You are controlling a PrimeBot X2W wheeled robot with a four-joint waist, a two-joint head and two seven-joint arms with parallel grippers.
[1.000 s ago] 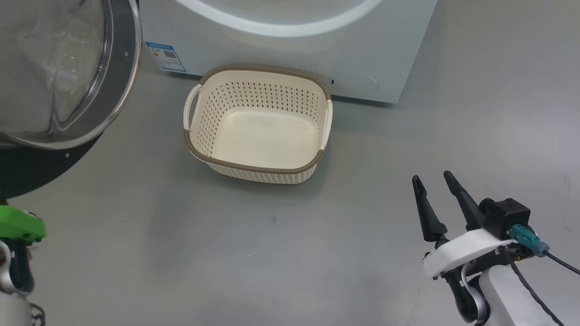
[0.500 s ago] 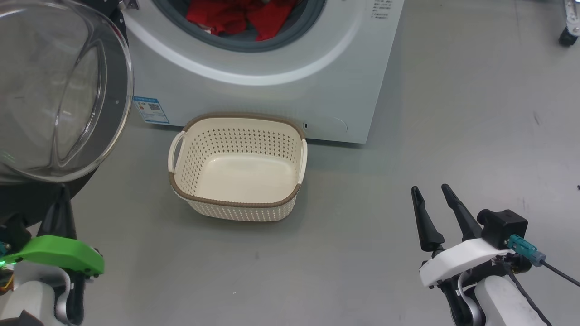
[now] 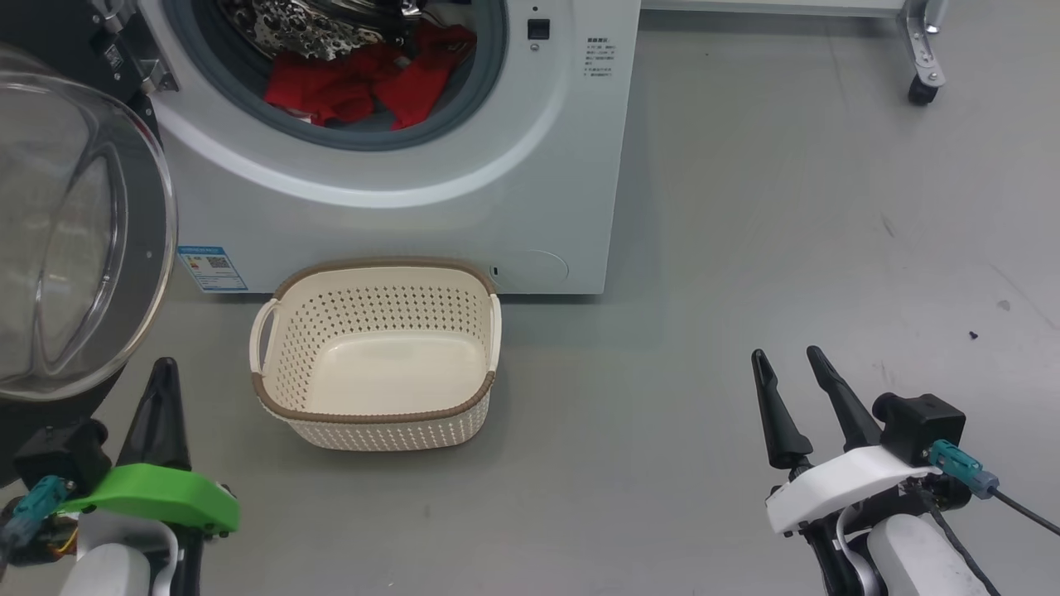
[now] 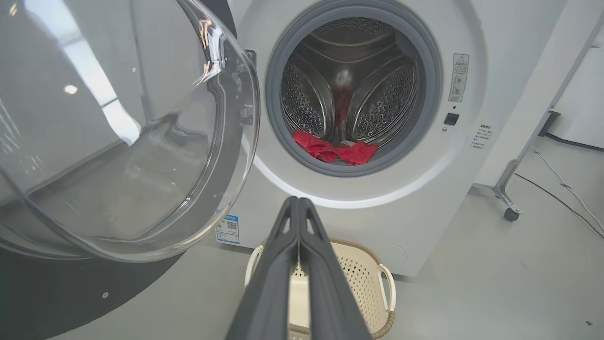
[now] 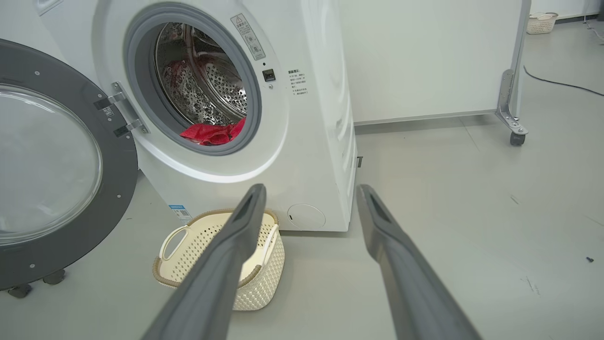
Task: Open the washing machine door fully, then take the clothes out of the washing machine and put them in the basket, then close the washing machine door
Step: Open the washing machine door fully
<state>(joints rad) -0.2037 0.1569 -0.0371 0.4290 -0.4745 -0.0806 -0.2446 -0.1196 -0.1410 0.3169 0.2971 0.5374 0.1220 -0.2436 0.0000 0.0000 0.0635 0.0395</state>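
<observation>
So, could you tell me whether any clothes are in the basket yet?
No, the basket holds nothing, and the clothes lie inside the washing machine drum.

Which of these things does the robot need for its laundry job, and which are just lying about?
For the job: washing machine, its open door, red clothes inside, cream basket.
Just lying about: wheeled white partition, floor cable, small far basket.
</observation>
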